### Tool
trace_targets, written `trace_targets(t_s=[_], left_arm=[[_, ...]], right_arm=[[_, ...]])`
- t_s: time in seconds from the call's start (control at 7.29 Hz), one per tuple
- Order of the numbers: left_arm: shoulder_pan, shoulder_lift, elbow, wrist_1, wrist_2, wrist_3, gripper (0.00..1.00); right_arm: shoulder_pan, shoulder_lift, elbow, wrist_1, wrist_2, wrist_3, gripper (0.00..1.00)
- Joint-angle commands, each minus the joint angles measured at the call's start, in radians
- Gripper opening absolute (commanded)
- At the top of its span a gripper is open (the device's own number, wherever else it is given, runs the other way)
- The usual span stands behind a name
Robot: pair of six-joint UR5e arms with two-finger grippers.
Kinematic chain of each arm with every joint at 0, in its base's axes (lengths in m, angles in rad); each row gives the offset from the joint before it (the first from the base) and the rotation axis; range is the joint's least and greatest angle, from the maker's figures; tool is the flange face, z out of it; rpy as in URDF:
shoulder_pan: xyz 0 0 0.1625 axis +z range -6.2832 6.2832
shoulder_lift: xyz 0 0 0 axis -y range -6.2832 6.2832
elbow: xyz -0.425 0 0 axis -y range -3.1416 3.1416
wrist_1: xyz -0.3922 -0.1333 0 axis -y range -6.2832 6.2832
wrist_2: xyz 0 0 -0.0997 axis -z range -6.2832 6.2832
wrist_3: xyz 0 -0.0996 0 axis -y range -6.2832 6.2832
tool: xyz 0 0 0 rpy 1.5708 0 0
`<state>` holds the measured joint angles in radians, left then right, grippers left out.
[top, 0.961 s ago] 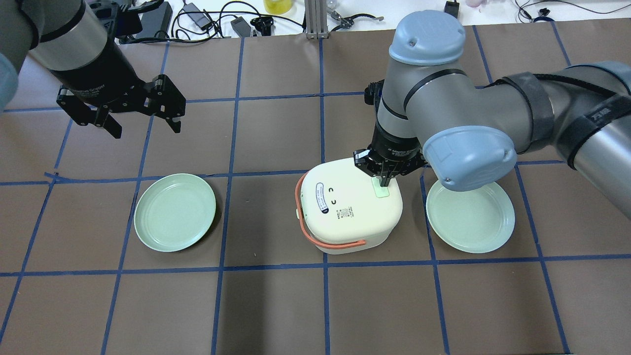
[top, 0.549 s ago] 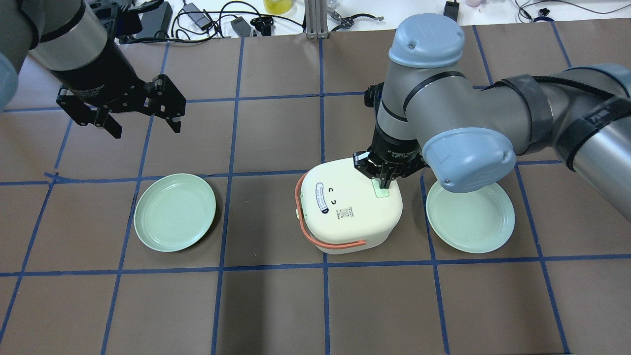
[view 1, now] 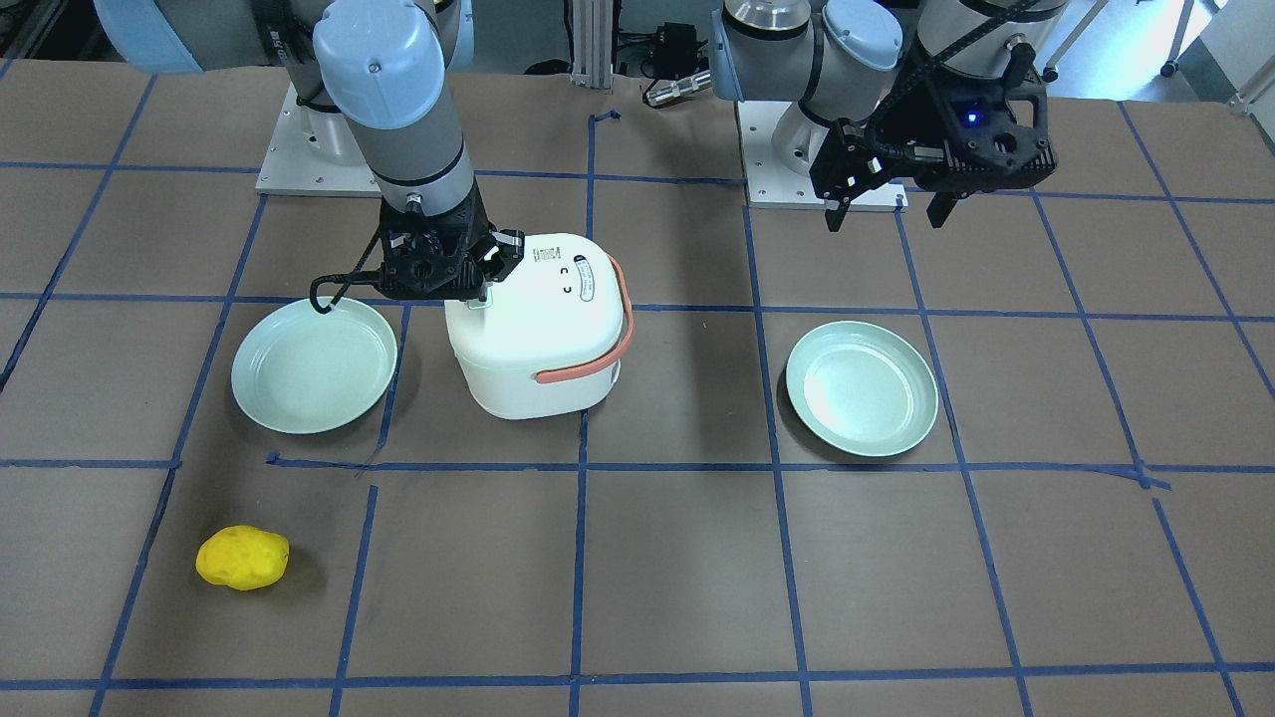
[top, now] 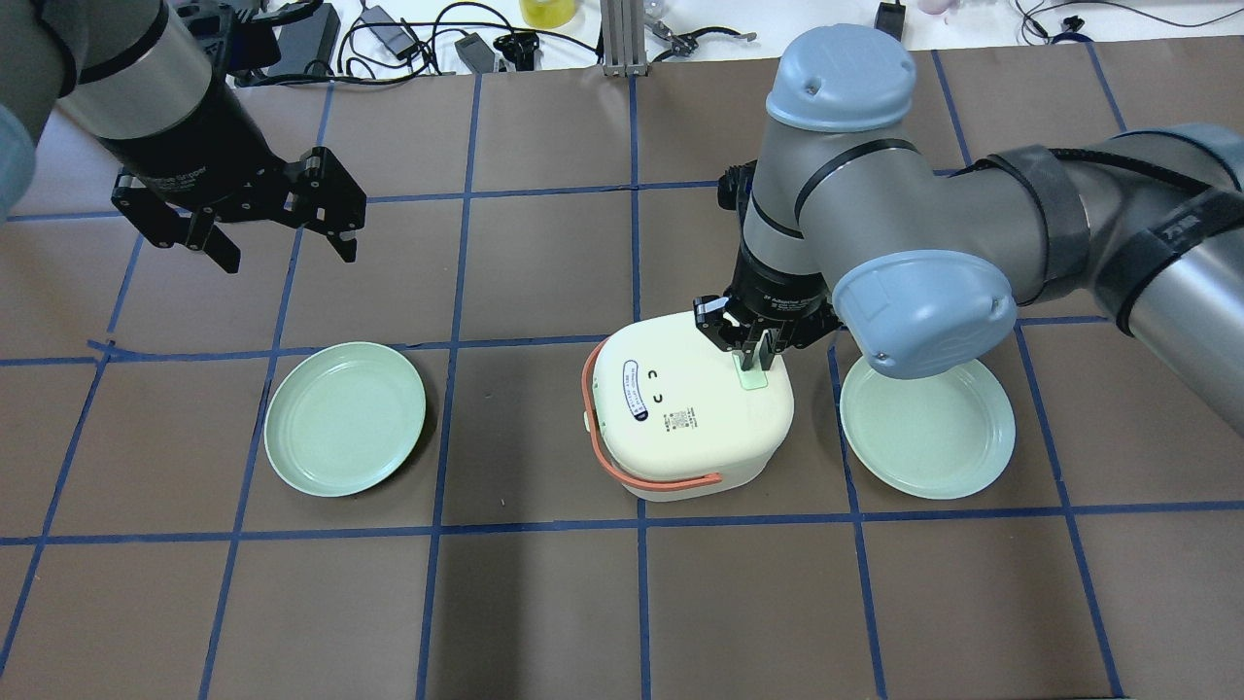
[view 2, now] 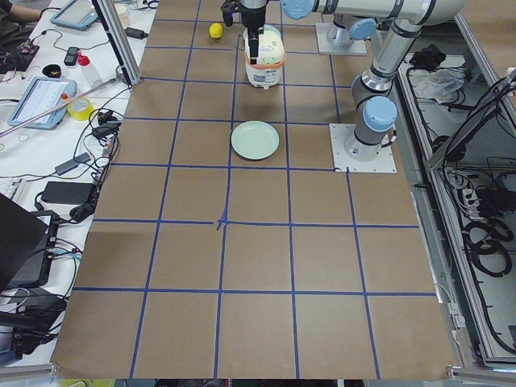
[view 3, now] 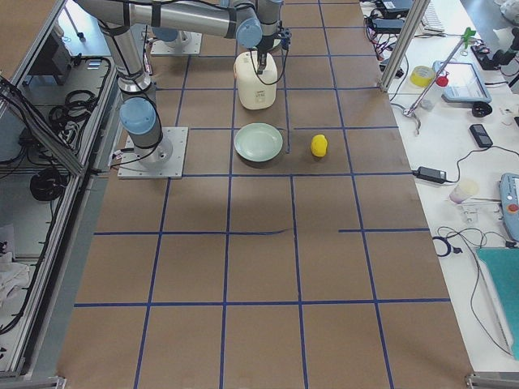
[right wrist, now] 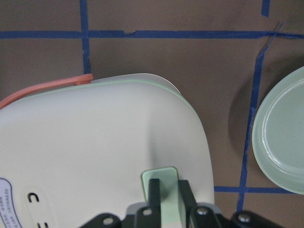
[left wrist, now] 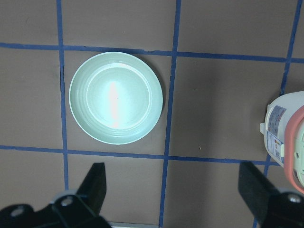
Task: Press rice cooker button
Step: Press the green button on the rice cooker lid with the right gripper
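A bench [top: 544, 603] covered in brown paper is stretching out on every side of the right tool [top: 753, 358], with blue tape lines [top: 641, 583] crossing it into a grid of squares. Beyond the tool, a white desk [view 3: 486, 162] is running along the bench's far edge, carrying black cables [top: 389, 44], tablets [view 2: 40, 97] and a yellow tape roll [view 3: 421, 75]. Aluminium posts [view 3: 399, 44] are standing between bench and desk. Behind the tool, past the bench's near edge, cable bundles [view 2: 484, 234] are lying on a grey floor [view 2: 476, 339]. Even light is falling from above.
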<state>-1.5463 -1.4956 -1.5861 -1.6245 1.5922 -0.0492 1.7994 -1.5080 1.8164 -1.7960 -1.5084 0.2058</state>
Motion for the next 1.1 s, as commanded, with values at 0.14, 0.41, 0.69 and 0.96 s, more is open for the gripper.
trace_targets(t_s=[0.14, 0.41, 0.69, 0.96], left_arm=[[0.000, 0.000, 0.000, 0.000, 0.000, 0.000, 1.00], [0.000, 0.000, 0.000, 0.000, 0.000, -0.001, 1.00], [0.000, 0.000, 0.000, 0.000, 0.000, -0.001, 1.00], [0.000, 0.000, 0.000, 0.000, 0.000, -0.001, 1.00]], right_arm=[[0.000, 0.000, 0.001, 0.001, 0.000, -0.003, 0.03], [0.003, 0.003, 0.003, 0.003, 0.002, -0.003, 0.02], [0.012, 0.011, 0.000, 0.003, 0.001, -0.003, 0.05], [0.009, -0.009, -0.040, 0.014, -0.013, 0.021, 0.80]])
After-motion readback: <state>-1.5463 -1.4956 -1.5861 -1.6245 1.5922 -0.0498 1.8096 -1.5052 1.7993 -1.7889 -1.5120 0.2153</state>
